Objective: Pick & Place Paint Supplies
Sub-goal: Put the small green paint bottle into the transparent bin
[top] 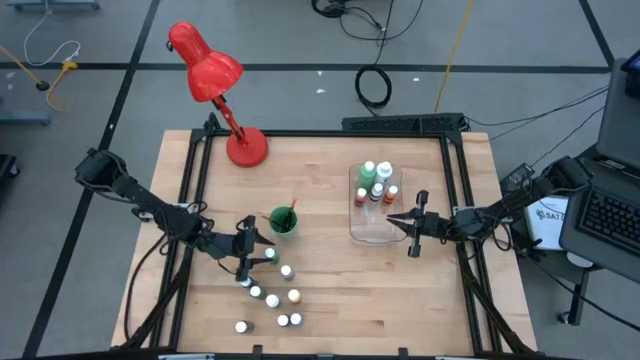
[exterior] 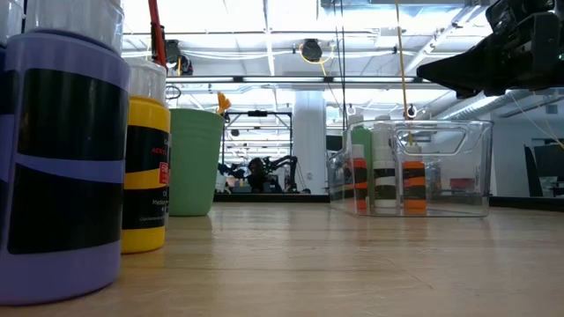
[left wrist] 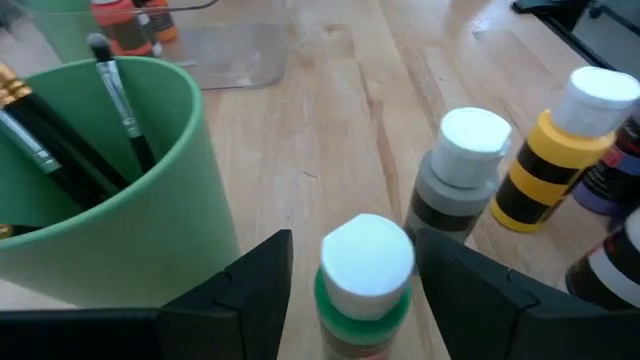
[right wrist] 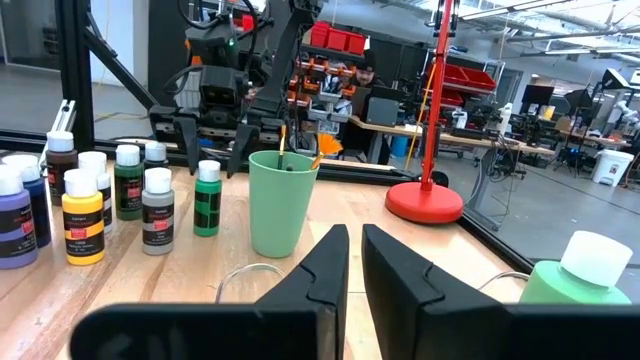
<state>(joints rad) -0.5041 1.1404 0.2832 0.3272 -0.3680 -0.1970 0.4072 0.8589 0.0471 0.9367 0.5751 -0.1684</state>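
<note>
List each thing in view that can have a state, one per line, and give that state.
Left end effector: fingers either side of the green bottle, not yet gripping.
Green bottle: upright, capped, on the table.
Right end effector: shut, empty, near the clear tray.
Green cup: upright, holding brushes.
Clear tray: holds several upright bottles.
Red lamp: standing; on or off unclear.
</note>
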